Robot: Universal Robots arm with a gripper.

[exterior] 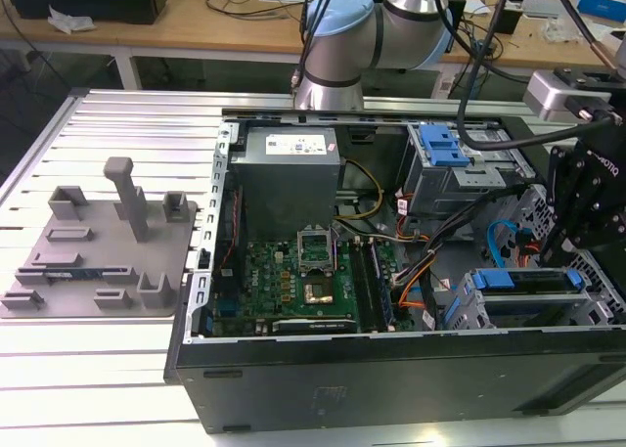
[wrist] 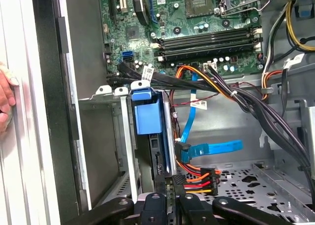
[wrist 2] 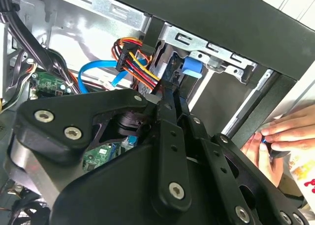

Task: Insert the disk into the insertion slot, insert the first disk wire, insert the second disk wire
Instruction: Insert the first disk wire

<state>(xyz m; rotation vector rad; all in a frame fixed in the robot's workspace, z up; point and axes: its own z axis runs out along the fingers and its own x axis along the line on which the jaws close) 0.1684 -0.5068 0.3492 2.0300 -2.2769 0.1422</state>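
The disk [exterior: 528,308] lies inside the insertion slot [exterior: 460,305] at the case's near corner on the exterior view's right, its blue carrier [wrist: 147,115] showing at the bay mouth. My gripper [wrist: 172,198] sits right at the disk's rear edge, fingers close together on the black plug of a disk wire with red, orange and yellow strands [wrist: 199,179]. The same plug and strands [wrist 2: 132,55] appear in the second wrist view beyond my fingertips [wrist 2: 170,94]. A flat blue disk wire [wrist: 211,148] hangs loose beside it, its plug near the disk's edge.
The motherboard [exterior: 303,276] fills part of the case floor, with the power supply [exterior: 289,173] behind it. A taller drive box with a blue latch [exterior: 445,154] stands at the back. Black cable bundles [wrist: 246,102] cross above the cage. A person's hands are beside the case.
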